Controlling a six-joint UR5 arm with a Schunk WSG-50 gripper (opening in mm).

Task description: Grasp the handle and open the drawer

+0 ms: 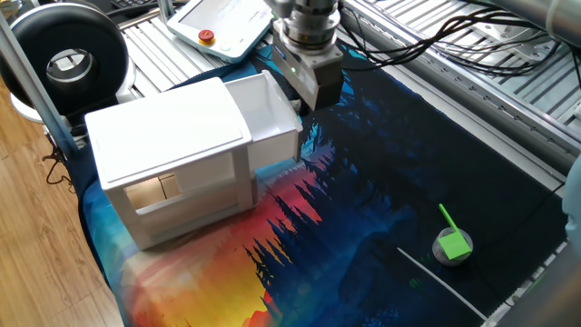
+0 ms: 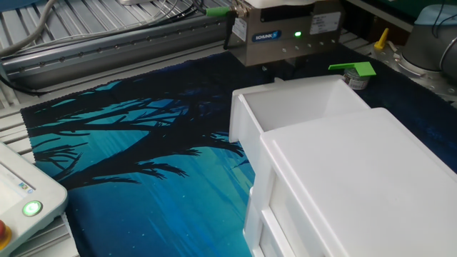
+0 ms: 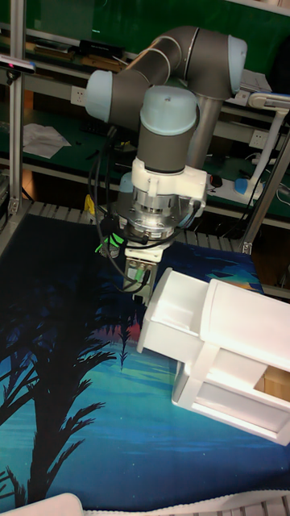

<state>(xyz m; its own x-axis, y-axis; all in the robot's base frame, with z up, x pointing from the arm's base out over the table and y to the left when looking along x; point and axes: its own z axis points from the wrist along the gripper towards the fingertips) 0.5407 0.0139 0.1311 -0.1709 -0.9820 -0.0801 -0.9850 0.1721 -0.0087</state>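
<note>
Though handle hidden behind gripper point(image 1: 307, 102), white drawer point(image 1: 268, 113) protrudes, tray-like.

A tree-silhouette printed cloth point(image 1: 363, 200) covers the table. A small green object point(image 1: 451, 242) sits on it, well apart from the white cabinet point(image 1: 172, 154). A teach pendant point(image 1: 222, 23) lies behind.

A printed cloth point(image 1: 363, 227) of dark tree silhouettes over blue, orange and yellow covers the table, which is edged by ribbed aluminium rails point(image 1: 472, 82). Wooden plank floor point(image 1: 36, 254) shows at one side. Behind, in dim light, metal-framed shelving point(image 3: 48, 97) carries papers point(image 3: 40, 139) and clutter.
</note>
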